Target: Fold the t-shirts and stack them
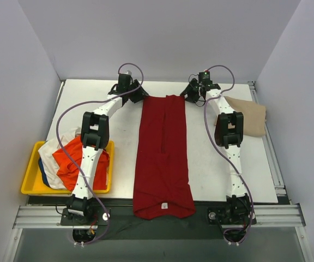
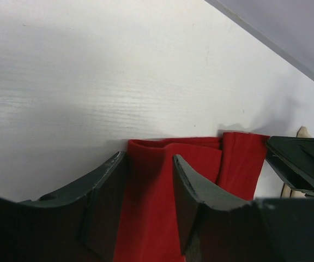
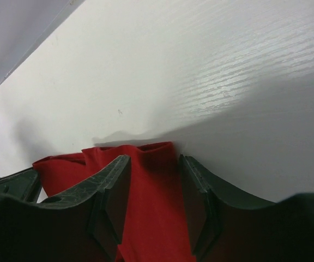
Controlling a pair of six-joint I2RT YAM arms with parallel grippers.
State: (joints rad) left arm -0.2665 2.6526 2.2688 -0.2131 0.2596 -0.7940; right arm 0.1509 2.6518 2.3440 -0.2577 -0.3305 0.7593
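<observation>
Dark red cloth t-shirt (image 1: 162,158), folded lengthwise into one long narrow strip, lies flat down the middle of your white worktop (image 1: 217,164). It runs from near the far edge to the near edge, where its end with a small white label (image 1: 164,206) hangs slightly over the front rail.

Your left pincer (image 1: 138,95) sits at the strip's far left corner and your right pincer (image 1: 189,94) at its far right corner. On the left wrist view the left pincer (image 2: 147,158) stands moderately wide, its two dark fingers parted with the red cloth's corner showing in the gap. The right wrist view shows the same: the right pincer (image 3: 154,159) is spread, with the red hem between its fingers. You cannot tell from either view whether the fingertips touch the cloth or hang just above it.

Further out, a tan folded cloth shirt (image 1: 249,117) lies on the worktop's right side, just beside your right arm's elbow. On the left, a yellow plastic tray (image 1: 29,183) holds a rumpled heap: a bright orange shirt (image 1: 72,161), a white shirt (image 1: 50,150) and a sliver of blue shirt (image 1: 43,179), partly hidden by your left arm.
</observation>
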